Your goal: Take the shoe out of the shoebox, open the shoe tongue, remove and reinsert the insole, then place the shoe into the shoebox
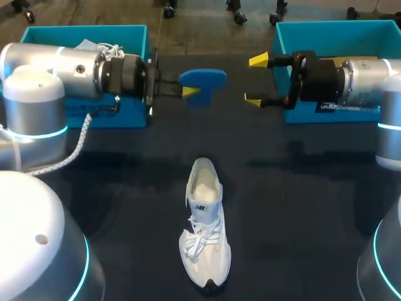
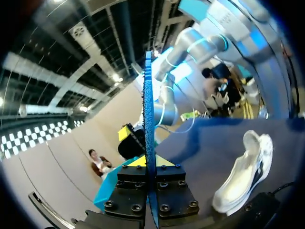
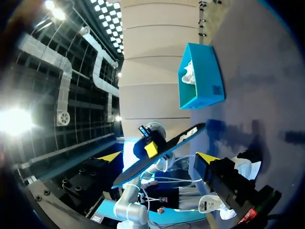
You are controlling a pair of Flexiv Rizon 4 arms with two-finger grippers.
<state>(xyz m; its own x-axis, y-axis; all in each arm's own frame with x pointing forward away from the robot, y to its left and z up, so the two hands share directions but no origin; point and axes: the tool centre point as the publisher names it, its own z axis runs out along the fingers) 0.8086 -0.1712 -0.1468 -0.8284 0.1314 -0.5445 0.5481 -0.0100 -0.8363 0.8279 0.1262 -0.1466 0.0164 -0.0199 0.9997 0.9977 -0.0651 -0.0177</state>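
Observation:
A white shoe [image 1: 203, 233] lies on the dark table, toe toward the front edge; the left wrist view shows the shoe [image 2: 245, 171] beside and below its gripper. My left gripper [image 1: 190, 91] is held above the table's back, shut on a blue insole [image 1: 202, 78]. Seen edge-on, the insole [image 2: 148, 109] stands upright between the left gripper's [image 2: 148, 162] fingers. My right gripper [image 1: 255, 80] faces it from the right, open, a short gap from the insole's end. In the right wrist view the insole [image 3: 183, 137] lies ahead of the open right gripper [image 3: 159, 157].
A teal shoebox [image 1: 135, 34] stands at the back left behind my left arm, with another white shoe [image 1: 100, 47] in it. A second teal shoebox [image 1: 332, 31] stands at the back right under my right arm. The left box [image 3: 200, 81] also appears in the right wrist view.

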